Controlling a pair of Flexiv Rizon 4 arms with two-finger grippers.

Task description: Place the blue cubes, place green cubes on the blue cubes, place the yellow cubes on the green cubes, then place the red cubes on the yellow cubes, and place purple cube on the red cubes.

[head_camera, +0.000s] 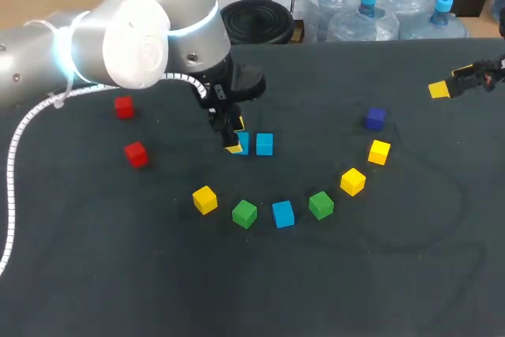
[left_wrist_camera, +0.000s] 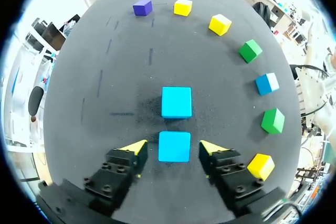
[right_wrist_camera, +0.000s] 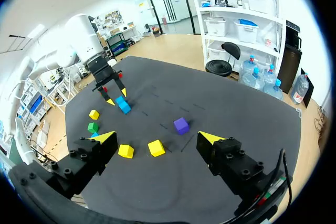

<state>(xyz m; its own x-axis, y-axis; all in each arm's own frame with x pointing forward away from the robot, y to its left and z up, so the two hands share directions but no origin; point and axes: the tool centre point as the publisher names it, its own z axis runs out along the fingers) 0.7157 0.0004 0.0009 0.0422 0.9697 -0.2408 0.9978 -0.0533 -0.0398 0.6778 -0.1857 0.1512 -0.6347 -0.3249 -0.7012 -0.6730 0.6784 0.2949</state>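
Your first blue cube [left_wrist_camera: 174, 146] sits flat on the table [head_camera: 158, 274] between the yellow tips of your left gripper [left_wrist_camera: 174, 148]. The gripper's fingers are spread, with a strip of dark cloth showing on each side of the cube (so nothing is pinched). Just ahead of it, across a narrow gap, lies the second blue cube [left_wrist_camera: 176, 102].

Outward from that pair you see an arc of loose cubes:
- first yellow cube [head_camera: 204, 199]
- first green cube [head_camera: 245, 213]
- third blue cube [head_camera: 282, 213]
- second green cube [head_camera: 320, 204]
- second yellow cube [head_camera: 353, 181]
- third yellow cube [head_camera: 379, 151]
- purple cube [head_camera: 375, 118], at the arc's far end

None of them touch each other. The upper red cube [head_camera: 123, 106] and the lower red cube [head_camera: 136, 154] lie well apart from the arc, on the left arm's side of the table.

Your right gripper [right_wrist_camera: 157, 138] hangs near the table's right edge, far from every cube. Its fingers are wide apart and hold nothing.
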